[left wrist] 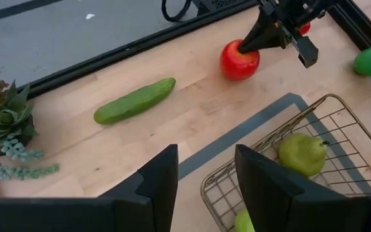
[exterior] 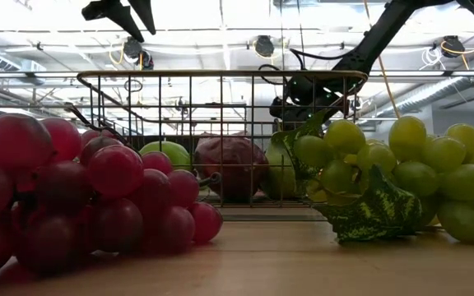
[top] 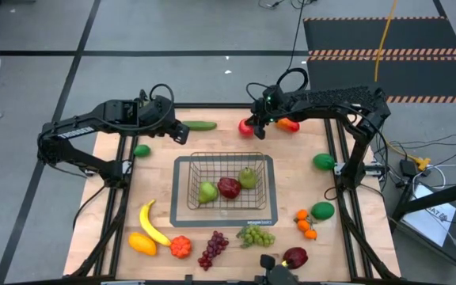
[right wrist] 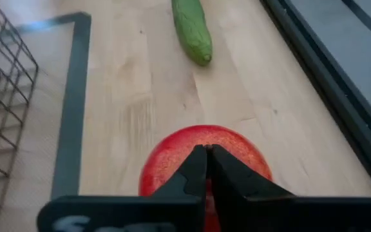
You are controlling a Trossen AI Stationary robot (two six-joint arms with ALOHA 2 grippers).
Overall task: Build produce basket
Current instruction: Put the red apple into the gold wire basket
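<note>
Right gripper (right wrist: 206, 169) clenched atop red apple (right wrist: 205, 161), at the stem. Basket (top: 222, 187) lying past apple toward table middle, well apart. Left gripper (left wrist: 205, 177) part open, hovering beside basket, farther from apple.

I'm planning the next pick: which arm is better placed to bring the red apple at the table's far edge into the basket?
The right. Its gripper is already shut on the red apple, a short way from the basket. The left gripper hangs nearer the cucumber.
</note>
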